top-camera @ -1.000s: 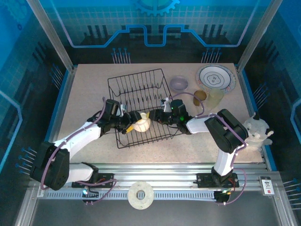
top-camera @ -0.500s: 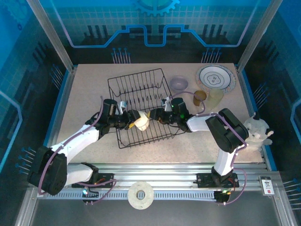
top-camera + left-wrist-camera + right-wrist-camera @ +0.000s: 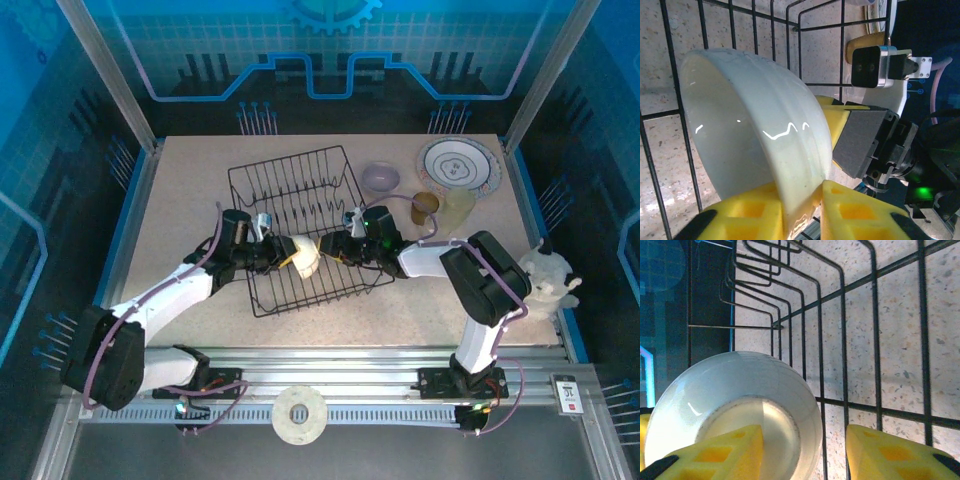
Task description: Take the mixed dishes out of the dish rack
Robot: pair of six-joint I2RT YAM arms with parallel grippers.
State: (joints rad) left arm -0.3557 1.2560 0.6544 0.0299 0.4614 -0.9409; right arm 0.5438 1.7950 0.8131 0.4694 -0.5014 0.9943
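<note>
My left gripper has just closed from wide apart to pinch the rim of the small cream bowl, centre frame from above, in the lower half of the dish rack. My right gripper stands open, with one yellow finger across the bowl's base. The bowl is glossy and tipped on edge. I judge it ready to lift out.
</note>
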